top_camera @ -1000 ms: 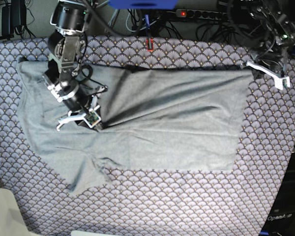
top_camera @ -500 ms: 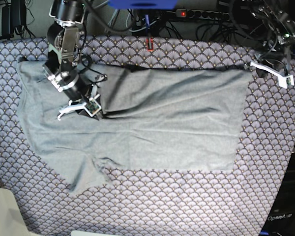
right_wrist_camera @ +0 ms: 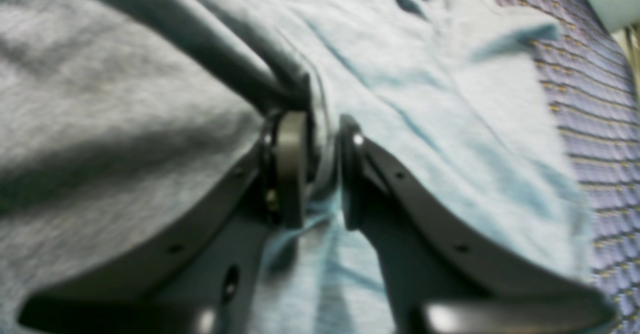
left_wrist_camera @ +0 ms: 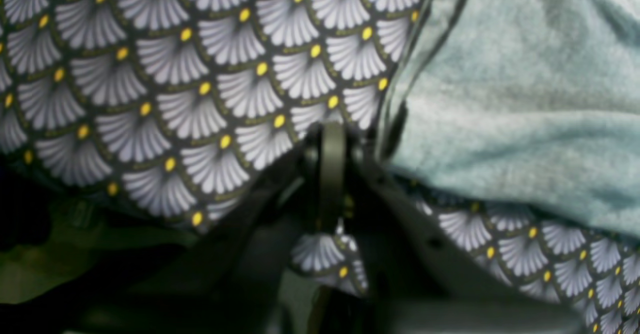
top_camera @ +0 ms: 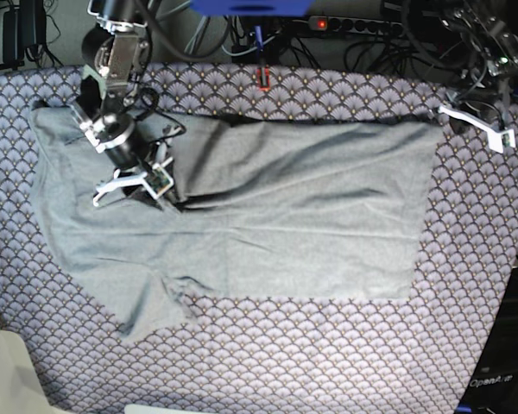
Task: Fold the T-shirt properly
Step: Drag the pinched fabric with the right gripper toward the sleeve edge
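The light grey T-shirt lies spread across the scallop-patterned table cloth, one sleeve pointing to the front left. My right gripper stands on its left part, where a dark fold runs out to the right. In the right wrist view the jaws are slightly apart, with a ridge of the T-shirt lying between them. My left gripper sits at the shirt's far right corner. Its fingers are pressed together over the cloth, just beside the T-shirt's edge, with nothing visibly between them.
Cables and a power strip run along the back. A small red object sits at the table's back edge. The table cloth's edge drops off at the right; a pale surface shows front left.
My right gripper has moved back and to the left across the shirt, dragging the fold with it, and its jaws have parted a little. The left gripper has barely shifted.
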`<state>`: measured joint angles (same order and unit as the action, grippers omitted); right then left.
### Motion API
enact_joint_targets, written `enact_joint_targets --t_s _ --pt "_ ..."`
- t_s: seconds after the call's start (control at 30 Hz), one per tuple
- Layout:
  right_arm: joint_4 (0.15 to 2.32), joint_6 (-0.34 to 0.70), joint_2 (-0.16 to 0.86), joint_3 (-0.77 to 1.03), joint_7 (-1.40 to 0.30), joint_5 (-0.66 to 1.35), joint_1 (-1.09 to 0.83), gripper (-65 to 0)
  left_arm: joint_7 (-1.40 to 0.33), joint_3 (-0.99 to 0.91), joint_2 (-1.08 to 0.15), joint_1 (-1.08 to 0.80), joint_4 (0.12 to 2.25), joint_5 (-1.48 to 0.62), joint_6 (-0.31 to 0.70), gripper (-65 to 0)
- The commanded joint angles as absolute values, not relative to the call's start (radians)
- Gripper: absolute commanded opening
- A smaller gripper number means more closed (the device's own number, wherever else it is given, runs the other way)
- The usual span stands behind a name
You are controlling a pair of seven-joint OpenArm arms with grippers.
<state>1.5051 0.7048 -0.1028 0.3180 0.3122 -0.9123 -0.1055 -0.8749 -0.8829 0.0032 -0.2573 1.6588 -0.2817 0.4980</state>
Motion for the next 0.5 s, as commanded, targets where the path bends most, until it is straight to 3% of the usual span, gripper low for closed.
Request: enact_joint_targets --t_s 0.0,0.13,0.2,0.47 --pt "1.535 0.698 -0.105 0.315 0.341 -0.895 -0.102 -43.4 -0.855 -0.888 -0.005 -0.257 1.679 -0.294 0.501 -65.0" --pt "1.573 0.698 -0.099 0.312 0.348 -0.895 -0.13 -25.5 -0.855 -0.888 -0.002 -0.257 1.679 -0.295 0.503 -65.0" --pt "1.59 0.698 -0.09 0.312 0.352 -0.895 -0.142 -19.9 -0.857 -0.888 -0.002 -0.257 1.679 -0.297 0.503 -65.0" --pt "1.692 0.698 -0.091 0.315 0.343 -0.894 -0.251 -18.4 -0.857 -0.888 -0.001 -0.254 1.695 -0.297 0.503 -65.0"
